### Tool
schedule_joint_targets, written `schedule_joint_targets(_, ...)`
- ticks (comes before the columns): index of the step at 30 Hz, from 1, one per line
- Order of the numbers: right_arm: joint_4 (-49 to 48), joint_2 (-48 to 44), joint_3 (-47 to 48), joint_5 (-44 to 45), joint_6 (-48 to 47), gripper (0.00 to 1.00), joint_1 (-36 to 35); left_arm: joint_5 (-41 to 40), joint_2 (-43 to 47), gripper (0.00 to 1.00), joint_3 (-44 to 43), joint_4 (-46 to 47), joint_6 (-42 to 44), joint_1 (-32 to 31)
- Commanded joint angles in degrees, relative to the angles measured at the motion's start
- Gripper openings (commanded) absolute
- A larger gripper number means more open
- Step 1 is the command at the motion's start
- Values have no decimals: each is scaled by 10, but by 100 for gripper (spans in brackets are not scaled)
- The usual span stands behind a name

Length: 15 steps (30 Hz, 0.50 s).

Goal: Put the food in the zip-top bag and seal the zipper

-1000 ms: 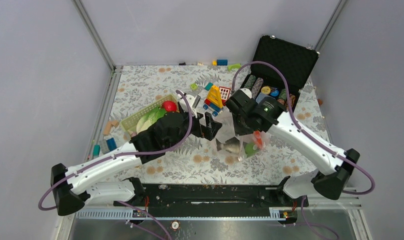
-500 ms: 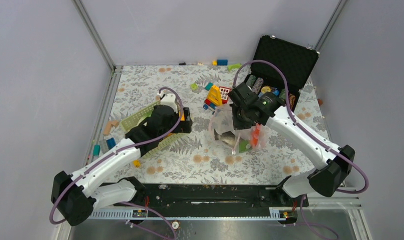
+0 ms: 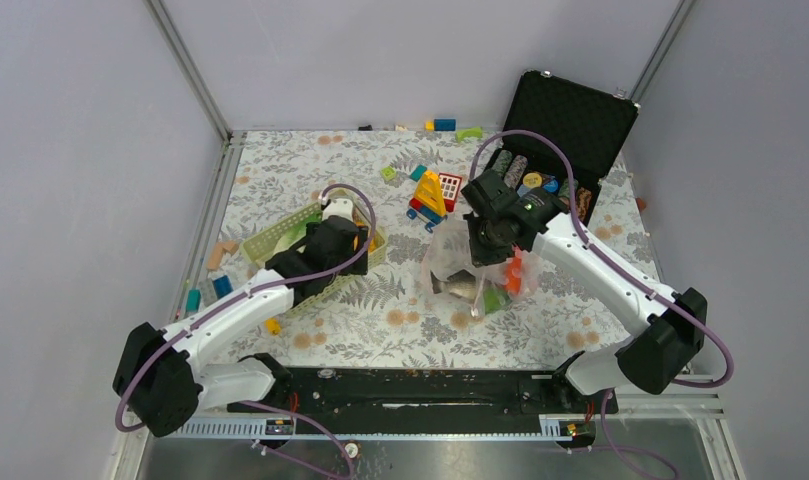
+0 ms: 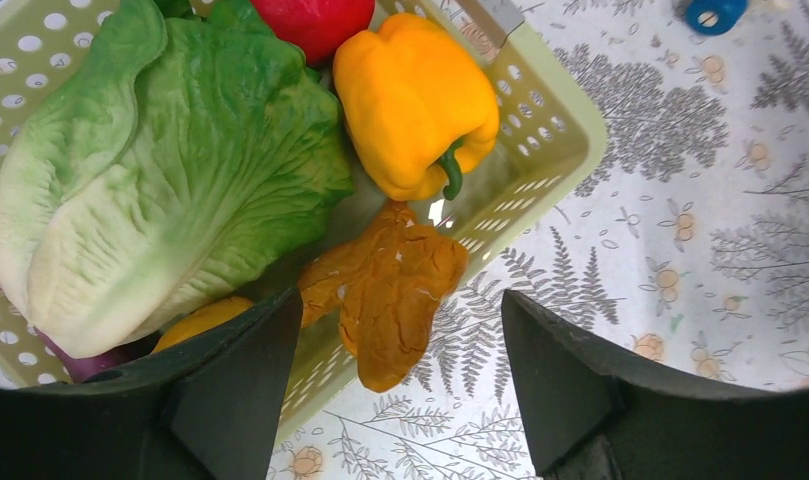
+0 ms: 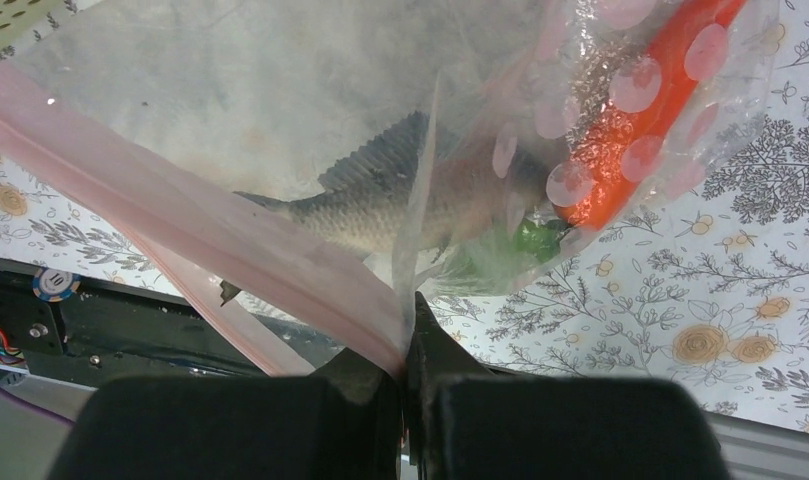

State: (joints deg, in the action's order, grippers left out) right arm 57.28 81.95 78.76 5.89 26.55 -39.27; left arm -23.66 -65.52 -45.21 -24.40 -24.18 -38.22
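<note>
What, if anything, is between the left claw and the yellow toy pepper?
A brown-orange piece of toy food. The left gripper hangs with open jaws right above the pale green plastic basket, and the yellow plastic pepper lies uncovered on top, beside the green toy lettuce.

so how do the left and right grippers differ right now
The left gripper is open, holding nothing; the right gripper is shut on the zipper of the zip-top bag. The left gripper hangs over the basket; the right gripper is at the bag's mouth. Both have black fingers.
</note>
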Motion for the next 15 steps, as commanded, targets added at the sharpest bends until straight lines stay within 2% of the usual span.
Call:
schedule_joint_targets(1, -3, -21, -6, -12, -12, 0, 10, -23, -11, 71, -2, -3, 10, 5)
schedule_joint_targets(13, -3, -21, -8, -8, -12, 0, 20, -22, -31, 62, -9, -17, 17, 5)
schedule_joint_targets(15, -3, -22, -8, -7, -12, 0, 22, -26, -36, 58, -14, -17, 21, 6)
